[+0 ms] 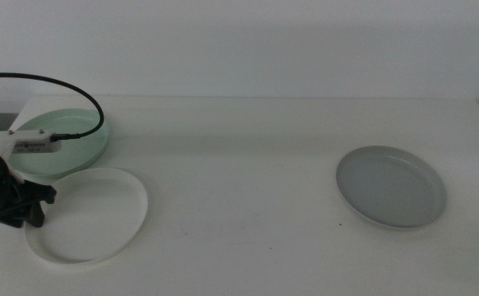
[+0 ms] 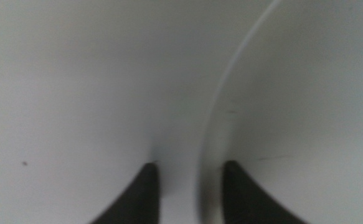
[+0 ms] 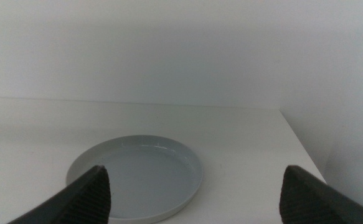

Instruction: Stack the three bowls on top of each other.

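The left gripper (image 1: 35, 207) pinches the near-left rim of the white bowl (image 1: 91, 214), which lies just in front of the mint bowl (image 1: 66, 140) on the bench (image 1: 239, 156). This looks like the first pickup; next, lift it over a neighbour. The right gripper (image 3: 193, 193), spread wide, waits in front of the grey bowl (image 1: 391, 186).

Three bowls: one white bowl (image 1: 91, 215), one mint bowl (image 1: 79, 141), one grey bowl (image 1: 391, 187).
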Robot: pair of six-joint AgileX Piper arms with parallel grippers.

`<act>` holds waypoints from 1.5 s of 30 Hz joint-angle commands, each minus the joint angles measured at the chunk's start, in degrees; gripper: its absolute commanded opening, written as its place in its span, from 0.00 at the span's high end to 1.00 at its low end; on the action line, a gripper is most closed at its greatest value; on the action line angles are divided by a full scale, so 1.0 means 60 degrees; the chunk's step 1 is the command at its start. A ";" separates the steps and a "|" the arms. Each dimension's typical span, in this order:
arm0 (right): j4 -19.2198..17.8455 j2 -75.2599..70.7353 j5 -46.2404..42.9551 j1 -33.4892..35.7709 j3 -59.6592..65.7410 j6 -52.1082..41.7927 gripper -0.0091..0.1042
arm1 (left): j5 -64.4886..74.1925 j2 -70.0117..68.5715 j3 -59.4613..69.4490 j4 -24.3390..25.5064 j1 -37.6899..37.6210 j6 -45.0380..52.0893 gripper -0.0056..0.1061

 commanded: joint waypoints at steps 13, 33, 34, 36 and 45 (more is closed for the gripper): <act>-0.0102 -0.0046 -0.0091 -0.0028 0.0033 -0.0029 0.14 | 0.0309 -0.1297 -0.0050 -0.1071 -0.0437 -0.0328 0.96; -0.0102 -0.0046 -0.0091 -0.0028 0.0033 -0.0029 0.14 | 0.1073 0.0315 -0.3928 -0.1230 -0.5069 -0.2970 0.96; -0.0102 -0.0046 -0.0091 -0.0028 0.0033 -0.0029 0.14 | 0.1093 0.0508 -0.4095 -0.1232 -0.5206 -0.2976 0.96; -0.0102 -0.0046 -0.0091 -0.0028 0.0033 -0.0029 0.14 | 0.1093 0.0832 -0.4314 -0.1336 -0.5409 -0.3043 0.96; -0.0102 -0.0046 -0.0091 -0.0028 0.0033 -0.0029 0.14 | 0.1034 0.1797 -0.4527 -0.1601 -0.5836 -0.2958 0.96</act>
